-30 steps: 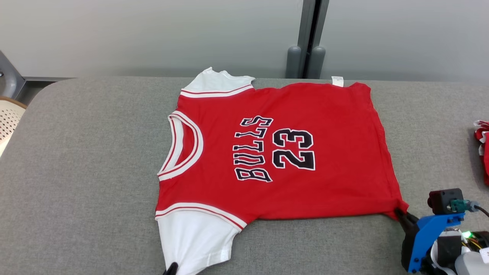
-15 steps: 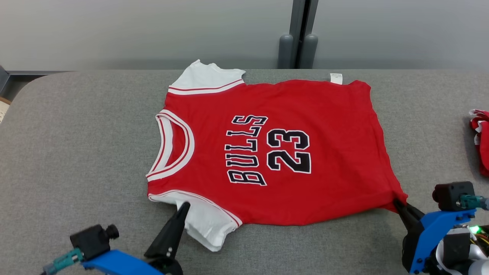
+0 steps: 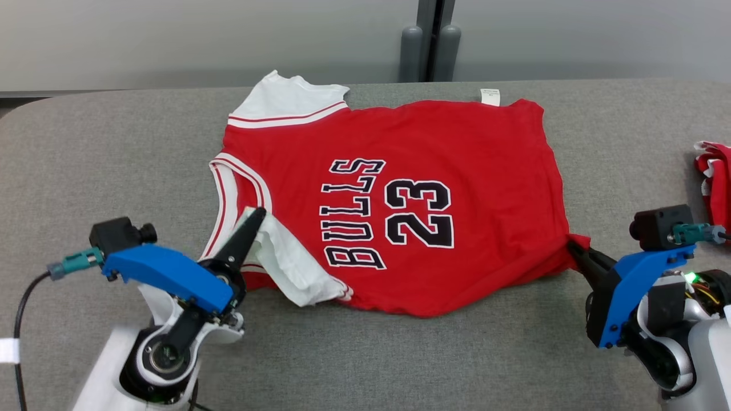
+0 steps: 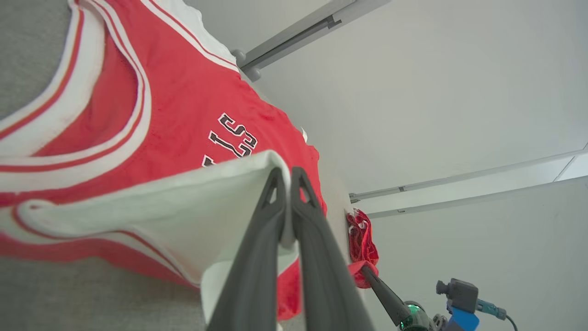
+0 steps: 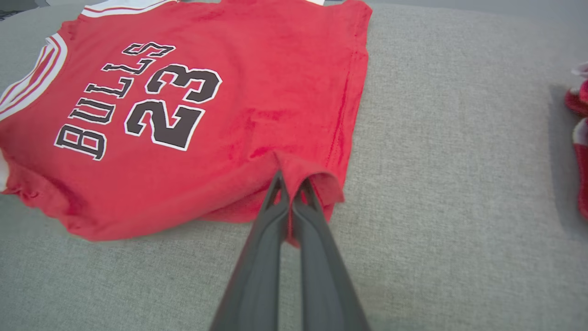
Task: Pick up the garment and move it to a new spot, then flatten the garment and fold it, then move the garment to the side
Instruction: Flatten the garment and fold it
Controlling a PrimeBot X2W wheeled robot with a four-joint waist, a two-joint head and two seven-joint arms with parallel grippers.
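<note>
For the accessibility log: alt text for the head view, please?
Red Bulls 23 jersey on a grey table: left gripper shut on its white sleeve, turned over onto the chest; right gripper shut on a hem corner. Another red garment lies at the far right.

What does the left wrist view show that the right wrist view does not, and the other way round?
Left wrist view, not the right one: the left gripper shut on the white sleeve, which is folded over the red front.
Right wrist view, not the left one: the number 23, whole.
Both: the red jersey, part of the word BULLS, the right gripper shut on the hem corner, and another red garment at the side.
</note>
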